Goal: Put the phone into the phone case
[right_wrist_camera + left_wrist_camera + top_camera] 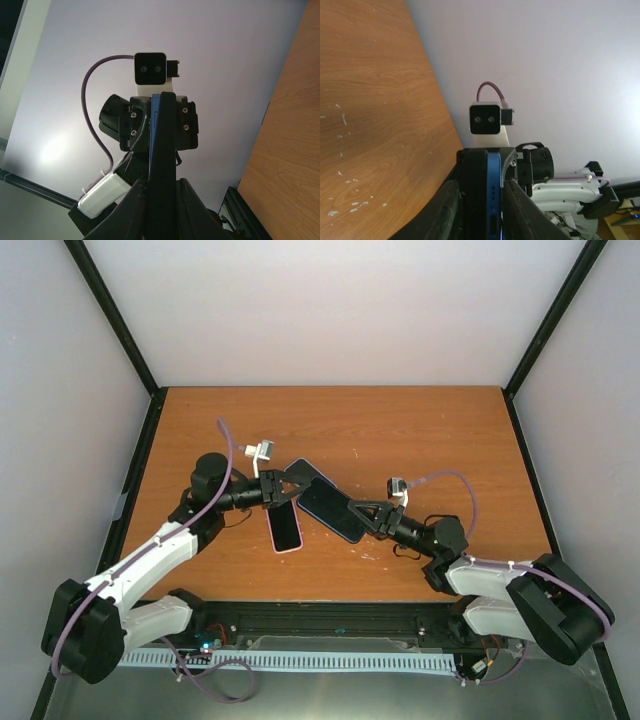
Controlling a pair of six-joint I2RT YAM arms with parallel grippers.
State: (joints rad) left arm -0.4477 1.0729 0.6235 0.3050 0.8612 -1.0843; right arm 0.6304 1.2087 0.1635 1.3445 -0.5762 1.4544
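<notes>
A blue phone (493,190) lies against a black phone case (474,185). Both are held roughly flat above the table between my two grippers, and show as one dark slab in the top view (322,498). My left gripper (290,487) is shut on one end, its fingers squeezing phone and case together (480,202). My right gripper (358,512) is shut on the other end. There the black case (162,160) fills the jaws, with a thin blue strip of phone (155,107) beside it. I cannot tell how deep the phone sits in the case.
A pink-rimmed phone-shaped object (284,528) lies flat on the wooden table (430,440) just under my left gripper. Grey walls enclose the table on three sides. The arm bases and a cable rail (300,660) run along the near edge.
</notes>
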